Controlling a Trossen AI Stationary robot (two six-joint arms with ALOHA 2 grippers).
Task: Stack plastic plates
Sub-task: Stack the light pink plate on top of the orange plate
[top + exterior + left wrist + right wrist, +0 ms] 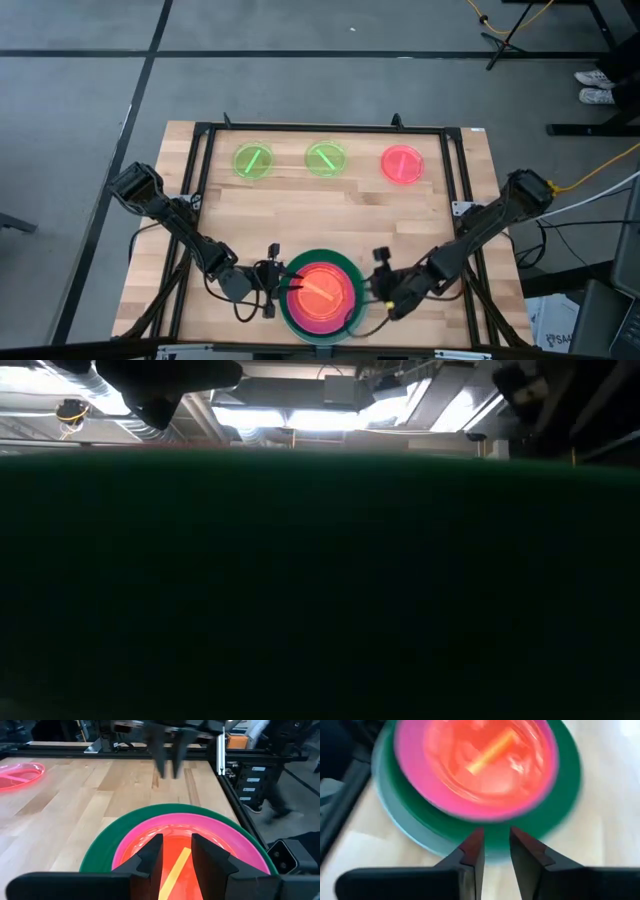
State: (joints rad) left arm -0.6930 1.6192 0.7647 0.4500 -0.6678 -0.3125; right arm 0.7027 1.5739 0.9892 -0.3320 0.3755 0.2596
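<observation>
A stack stands at the table's near edge: a light-blue plate (405,822) at the bottom, then a dark-green plate (345,268), a magenta plate (200,825) and a small orange plate (318,290) on top. My left gripper (176,837) hovers open over the orange plate's left side. My right gripper (496,831) is open just off the stack's right rim. Two lime-green plates (253,161) (326,158) and a pink-red plate (402,163) lie flat along the far side. No cream plate shows.
A black metal frame (320,130) runs round the wooden table (300,215), whose middle is bare wood. In the low view the dark-green plate's wall (320,590) fills nearly the whole picture. Cables and stands lie on the floor beyond the table.
</observation>
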